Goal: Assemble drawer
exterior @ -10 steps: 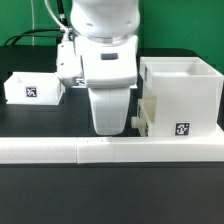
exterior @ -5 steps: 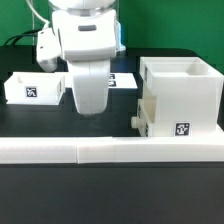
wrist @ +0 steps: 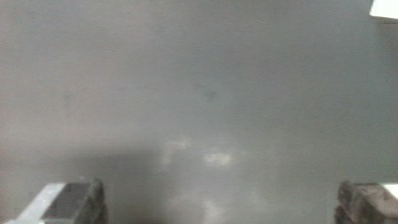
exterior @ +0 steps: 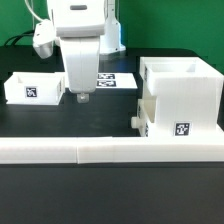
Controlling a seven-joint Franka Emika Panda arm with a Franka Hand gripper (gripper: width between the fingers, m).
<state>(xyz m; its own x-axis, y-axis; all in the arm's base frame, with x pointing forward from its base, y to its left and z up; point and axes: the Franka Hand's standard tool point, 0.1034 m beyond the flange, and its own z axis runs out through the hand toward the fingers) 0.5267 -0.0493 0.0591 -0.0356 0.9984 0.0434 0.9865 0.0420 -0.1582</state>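
Placing everything off the casing (exterior: 185, 95), left to right. Farthest out on the exterior view's left of it, well apart, is the loose tray (exterior: 35, 88). It sits upright on the black table (exterior: 110, 195), open side up, with its tray tag (exterior: 30, 91) on the face toward the camera. Between that tray and the casing is my gripper (exterior: 82, 98), pointing straight down with its tips well above the table. It's nearer the loose tray than the casing and touches neither, as far as I can see. In the wrist view the gripper (wrist: 219, 200) is spread wide, fingertips (wrist: 68, 200) far apart. Only bare, blurred table shows between them, nothing held. The marker board (exterior: 118, 80) lies flat behind the gripper, just off the casing's rear corner. The second tray (exterior: 146, 115) sits in the casing's lower part. Its front pokes out of the casing's side on the exterior view's left, knob (exterior: 134, 118) outward. The casing itself is upright, top open, casing tag (exterior: 182, 128) low on its front. The wall strip (exterior: 110, 150) runs across in front of the casing; can't tell whether they touch.
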